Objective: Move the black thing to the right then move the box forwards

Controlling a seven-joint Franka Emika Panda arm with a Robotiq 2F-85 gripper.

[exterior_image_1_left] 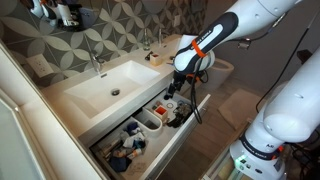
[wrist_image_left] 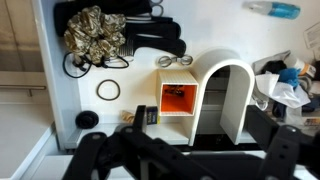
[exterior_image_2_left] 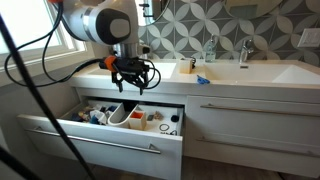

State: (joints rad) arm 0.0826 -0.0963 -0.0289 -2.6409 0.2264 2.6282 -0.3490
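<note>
Gripper (exterior_image_2_left: 134,82) hangs spread open over the drawer (exterior_image_2_left: 100,135); box (wrist_image_left: 176,100) and black brush (wrist_image_left: 155,42) both inside it.

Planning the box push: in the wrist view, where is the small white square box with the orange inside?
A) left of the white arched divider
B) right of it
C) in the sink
A: the small white square box with the orange inside stands just left of the white arched divider.

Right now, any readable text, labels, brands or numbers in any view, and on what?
None can be read.
The small box in the wrist view shows an orange inside but no legible print.
Any marking on the blue object is too blurred to read.
</note>
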